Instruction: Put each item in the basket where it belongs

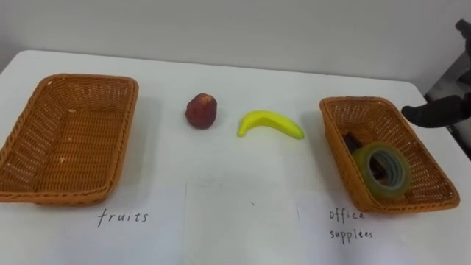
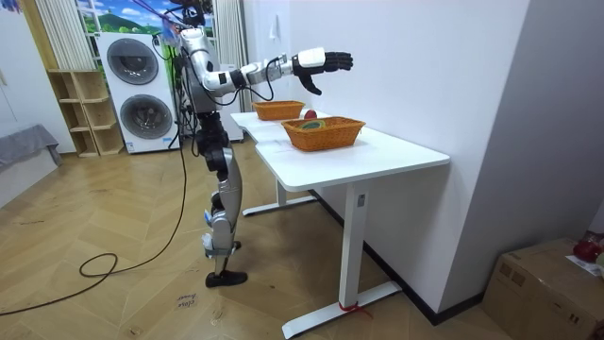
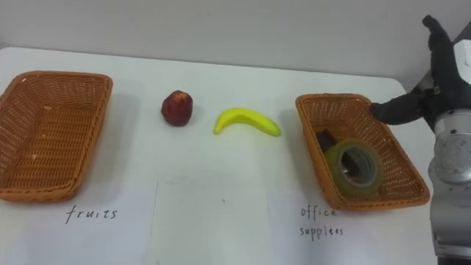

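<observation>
1. Handwritten labels (image 1: pixel 124 216) lie at 6 o'clock.
2. Done: tape roll (image 3: pixel 355 165) and dark item (image 3: pixel 326 138) inside the 3 o'clock basket (image 3: pixel 412 193).
3. Left: apple (image 3: pixel 177 107) and banana (image 3: pixel 246 120) near 12, for the 9 o'clock basket (image 3: pixel 29 193).
4. Right hand (image 3: pixel 445 77) hovers at 3, fingers spread, empty.

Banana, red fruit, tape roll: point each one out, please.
Banana (image 1: pixel 269 124): left eye view, middle of its curve.
Red fruit (image 1: pixel 201 110): left eye view, centre of its body.
Tape roll (image 1: pixel 366 171): left eye view, left side of the ring.
</observation>
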